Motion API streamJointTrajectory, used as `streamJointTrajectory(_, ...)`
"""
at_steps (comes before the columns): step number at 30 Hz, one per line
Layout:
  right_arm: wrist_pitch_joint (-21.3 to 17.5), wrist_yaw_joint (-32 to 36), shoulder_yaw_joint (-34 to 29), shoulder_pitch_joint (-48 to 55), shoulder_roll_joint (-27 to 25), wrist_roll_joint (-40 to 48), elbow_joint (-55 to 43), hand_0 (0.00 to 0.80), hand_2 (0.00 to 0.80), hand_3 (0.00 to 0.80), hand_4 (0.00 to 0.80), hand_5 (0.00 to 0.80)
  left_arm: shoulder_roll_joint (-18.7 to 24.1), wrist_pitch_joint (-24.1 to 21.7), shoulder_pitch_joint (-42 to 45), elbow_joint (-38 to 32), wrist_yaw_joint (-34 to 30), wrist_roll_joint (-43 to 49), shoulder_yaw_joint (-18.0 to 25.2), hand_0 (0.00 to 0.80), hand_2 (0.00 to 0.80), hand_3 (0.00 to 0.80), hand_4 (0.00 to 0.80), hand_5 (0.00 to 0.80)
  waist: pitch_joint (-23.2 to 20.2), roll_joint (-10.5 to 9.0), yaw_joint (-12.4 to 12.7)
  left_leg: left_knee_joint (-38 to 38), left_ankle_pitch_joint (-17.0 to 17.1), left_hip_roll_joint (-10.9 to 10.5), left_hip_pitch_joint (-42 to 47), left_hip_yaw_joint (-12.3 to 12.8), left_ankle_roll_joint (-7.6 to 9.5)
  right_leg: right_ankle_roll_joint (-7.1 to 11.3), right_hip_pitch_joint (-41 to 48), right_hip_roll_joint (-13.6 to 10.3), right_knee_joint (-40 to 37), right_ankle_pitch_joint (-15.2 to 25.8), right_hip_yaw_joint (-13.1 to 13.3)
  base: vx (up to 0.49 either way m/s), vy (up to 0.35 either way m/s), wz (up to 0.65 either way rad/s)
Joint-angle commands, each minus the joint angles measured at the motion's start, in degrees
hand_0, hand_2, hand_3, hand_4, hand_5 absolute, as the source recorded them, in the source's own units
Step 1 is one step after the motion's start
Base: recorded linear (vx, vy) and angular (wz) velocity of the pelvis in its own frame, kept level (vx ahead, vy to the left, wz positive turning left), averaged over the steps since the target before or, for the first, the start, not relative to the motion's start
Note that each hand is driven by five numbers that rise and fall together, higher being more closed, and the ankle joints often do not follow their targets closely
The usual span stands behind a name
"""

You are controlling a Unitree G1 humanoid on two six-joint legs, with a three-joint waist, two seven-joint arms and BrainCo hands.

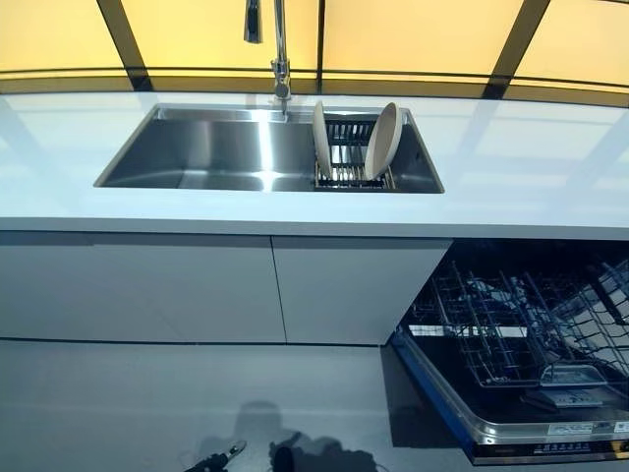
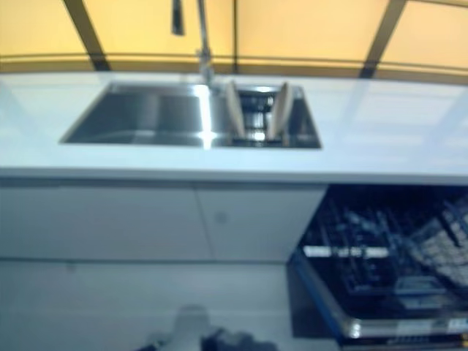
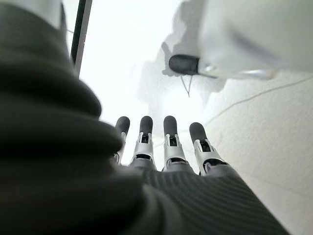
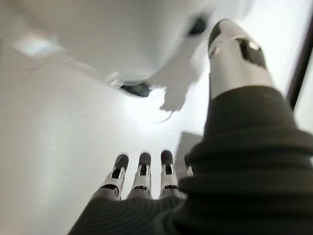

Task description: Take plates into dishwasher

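Currently: two plates [image 1: 383, 140], upright in one rack [image 1: 349, 157] inside one sink [image 1: 216, 152]; one dishwasher [image 1: 521, 344] open. Left hand [image 3: 166, 147] and right hand [image 4: 142, 178]: fingers straight, holding nothing.

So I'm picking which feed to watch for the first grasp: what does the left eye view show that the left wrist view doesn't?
Only the left eye view shows the work area: two plates standing on edge in a rack in the sink, and the open dishwasher at lower right. Only the left wrist view shows the left hand up close, fingers straight, holding nothing, over pale floor. The two views share the left hand.
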Motion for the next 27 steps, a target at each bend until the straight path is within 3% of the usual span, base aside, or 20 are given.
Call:
streamJointTrajectory(1, 1.2, -2.1, -0.1, 0.8, -1.2, 1.6, -1.0, 0.0, 0.0, 0.0, 0.0, 0.0, -0.6, -0.9, -0.3, 2.2, 1.3, -0.9, 1.2, 0.0, 0.0, 0.0, 0.0, 0.0, 0.3, -0.12, 0.5, 6.0, -1.8, 1.4, -7.4, -0.6, 0.24, -0.91, 3.0, 0.0, 7.8, -2.1, -0.9, 0.299, 0.162, 0.03)
streamJointTrajectory(3, 1.5, -3.0, -2.5, 1.5, -1.1, 2.4, 0.1, 0.0, 0.0, 0.0, 0.0, 0.0, 0.0, -0.6, -0.4, 2.3, 1.4, 4.0, 1.6, 0.0, 0.0, 0.0, 0.0, 0.0, -0.6, -0.58, 0.1, 5.3, -4.2, -0.1, -4.9, -0.1, 2.0, 0.65, 4.7, -1.6, 11.8, -1.9, -2.1, 0.388, 0.208, 0.03)
streamJointTrajectory(5, 2.2, -3.8, -4.2, 2.0, -1.3, 3.1, 0.1, 0.0, 0.0, 0.0, 0.0, 0.0, 0.8, 0.6, -0.8, 1.6, 1.5, 6.5, -0.2, 0.0, 0.0, 0.0, 0.0, 0.0, -2.2, -0.64, -0.4, 0.1, -4.1, -3.5, -0.1, -1.9, 4.18, 2.27, 1.6, -5.0, 23.8, 8.2, -1.6, 0.364, 0.302, 0.12)
streamJointTrajectory(6, 1.9, -4.2, -4.6, 2.8, -1.3, 3.2, -0.3, 0.0, 0.0, 0.0, 0.0, 0.0, 1.5, 0.7, -0.9, 1.6, 1.0, 5.7, -2.0, 0.0, 0.0, 0.0, 0.0, 0.0, -2.4, -0.51, -1.3, -2.7, -4.2, -5.6, 2.5, -3.9, 6.22, 2.82, -8.3, -6.8, 41.5, 13.4, 1.7, 0.179, 0.302, 0.0)
streamJointTrajectory(7, 1.5, -4.2, -4.8, 3.3, -1.6, 3.6, -0.6, 0.0, 0.0, 0.0, 0.0, 0.0, 1.8, 1.1, -0.8, 1.3, 0.6, 6.1, -2.8, 0.0, 0.0, 0.0, 0.0, 0.0, -2.0, -0.39, -2.1, -3.6, -4.0, -6.5, 3.6, -4.4, 6.89, 3.09, -15.0, -6.1, 48.8, 16.0, 5.2, 0.03, 0.28, -0.1)
streamJointTrajectory(8, 1.3, -4.0, -4.7, 3.5, -2.0, 3.4, -0.9, 0.0, 0.0, 0.0, 0.0, 0.0, 2.0, 1.6, -0.5, 0.7, 0.2, 6.9, -2.4, 0.0, 0.0, 0.0, 0.0, 0.0, -1.0, 0.34, -2.5, -4.5, -2.9, -6.6, 4.9, -4.0, 6.8, 1.98, -23.0, -5.3, 54.6, 18.5, 7.5, -0.069, 0.177, 0.07)
streamJointTrajectory(9, 0.4, -4.4, -4.1, 3.6, -2.3, 4.8, -0.7, 0.0, 0.0, 0.0, 0.0, 0.0, 2.4, 1.7, -0.7, 0.8, -0.3, 7.4, -2.4, 0.0, 0.0, 0.0, 0.0, 0.0, 1.0, 1.68, -3.1, -4.8, -1.8, -5.6, 6.1, -4.4, 6.05, 0.77, -28.7, -1.8, 52.0, 14.1, 7.7, -0.058, 0.091, 0.15)
streamJointTrajectory(11, 0.3, -3.6, -3.6, 3.2, -2.9, 5.5, 0.2, 0.0, 0.0, 0.0, 0.0, 0.0, 3.2, 2.2, -0.8, 1.3, -0.7, 7.6, -2.7, 0.0, 0.0, 0.0, 0.0, 0.0, 2.3, 3.75, -2.9, -6.7, 0.2, -3.5, 8.3, -4.6, 4.86, -0.89, -26.9, 0.0, 36.8, 9.8, 3.0, 0.091, -0.057, 0.14)
streamJointTrajectory(12, 0.0, -3.2, -3.3, 2.8, -2.8, 5.7, 1.4, 0.0, 0.0, 0.0, 0.0, 0.0, 3.3, 2.3, -1.2, 2.0, -0.9, 8.2, -2.4, 0.0, 0.0, 0.0, 0.0, 0.0, 2.4, 4.31, -2.6, -7.2, 0.3, -2.9, 9.2, -5.1, 4.49, -0.75, -24.0, 1.1, 26.5, 10.3, 1.9, 0.158, -0.104, 0.17)
streamJointTrajectory(13, -0.2, -3.0, -3.5, 2.6, -2.7, 5.5, 1.9, 0.0, 0.0, 0.0, 0.0, 0.0, 3.2, 2.3, -1.3, 2.2, -1.1, 8.6, -1.9, 0.0, 0.0, 0.0, 0.0, 0.0, 2.4, 4.54, -2.4, -7.4, 0.2, -2.6, 9.7, -5.1, 4.2, -0.5, -22.8, 1.8, 19.5, 11.8, 2.4, 0.176, -0.158, 0.22)
streamJointTrajectory(14, -0.5, -2.5, -3.7, 2.3, -2.6, 5.0, 3.0, 0.0, 0.0, 0.0, 0.0, 0.0, 3.0, 1.9, -1.3, 2.7, -1.7, 8.7, -1.3, 0.0, 0.0, 0.0, 0.0, 0.0, 2.2, 4.8, -2.3, -7.4, -0.8, -2.8, 10.4, -5.5, 4.26, 0.1, -22.0, 2.7, 11.7, 14.9, 4.8, 0.173, -0.164, 0.17)
streamJointTrajectory(15, -0.4, -2.0, -3.8, 2.1, -2.7, 3.9, 3.4, 0.0, 0.0, 0.0, 0.0, 0.0, 2.9, 2.0, -1.0, 2.6, -2.0, 8.2, -1.0, 0.0, 0.0, 0.0, 0.0, 0.0, 2.0, 4.83, -2.2, -6.7, -2.3, -3.1, 11.2, -5.9, 4.7, 0.29, -21.6, 3.1, 10.3, 15.3, 5.9, 0.214, -0.197, 0.15)
streamJointTrajectory(20, 0.5, 1.4, -0.6, 1.5, -2.1, -4.5, 2.3, 0.0, 0.0, 0.0, 0.0, 0.0, 0.8, 1.8, 1.8, 2.6, -3.6, 9.1, -0.4, 0.0, 0.0, 0.0, 0.0, 0.0, -0.5, 3.38, -1.4, -4.7, -4.9, -2.7, 13.2, -6.1, 4.88, -0.2, -13.6, 3.7, 7.0, 11.0, 5.1, 0.236, -0.163, 0.2)
streamJointTrajectory(22, -1.9, 6.4, 1.5, 1.5, -2.6, -11.9, 0.9, 0.0, 0.0, 0.0, 0.0, 0.0, -0.3, 1.8, 2.7, 2.8, -3.0, 10.7, -0.8, 0.0, 0.0, 0.0, 0.0, 0.0, -1.6, 2.58, -1.0, -7.0, -4.5, -2.6, 14.8, -7.1, 4.67, -0.55, -10.7, 4.0, 4.3, 10.7, 5.2, 0.236, -0.109, 0.12)
streamJointTrajectory(27, -8.4, 8.9, 9.4, -1.5, -4.5, -19.8, -5.0, 0.0, 0.0, 0.0, 0.0, 0.0, 2.0, 2.2, 2.1, 1.6, -3.3, 10.8, -2.3, 0.0, 0.0, 0.0, 0.0, 0.0, -1.8, 1.16, 0.2, -8.8, -4.6, -1.8, 15.0, -6.8, 4.05, -0.38, -10.1, 3.9, 3.4, 9.9, 4.6, 0.096, -0.058, 0.08)
